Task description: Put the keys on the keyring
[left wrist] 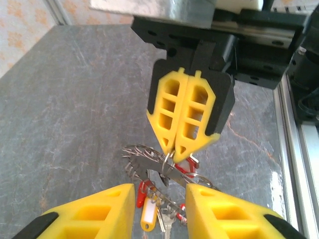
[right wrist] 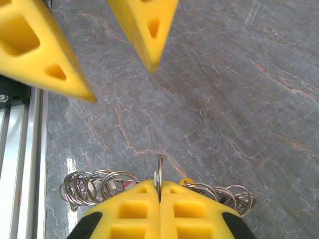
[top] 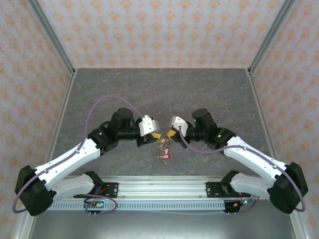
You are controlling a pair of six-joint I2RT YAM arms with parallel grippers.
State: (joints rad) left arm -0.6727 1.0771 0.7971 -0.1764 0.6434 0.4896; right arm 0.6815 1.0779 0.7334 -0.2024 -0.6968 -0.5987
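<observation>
Now | right gripper (right wrist: 159, 188) clamps coiled silvery keyring (right wrist: 94, 186) | left gripper (right wrist: 121, 82) spread apart | red-tagged keys (left wrist: 149, 214) hang below

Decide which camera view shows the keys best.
The left wrist view: the keys show close-up, red tags distinct, below the right gripper. The top external view gives a tiny red cluster between the arms. In the right wrist view the gripper covers them, keyring coils beside it.

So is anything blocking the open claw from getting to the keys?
Nothing visible is. The left gripper has its fingers apart, and the keys dangle just ahead of them. They hang from the keyring, which the right gripper pinches shut from the other side.
</observation>
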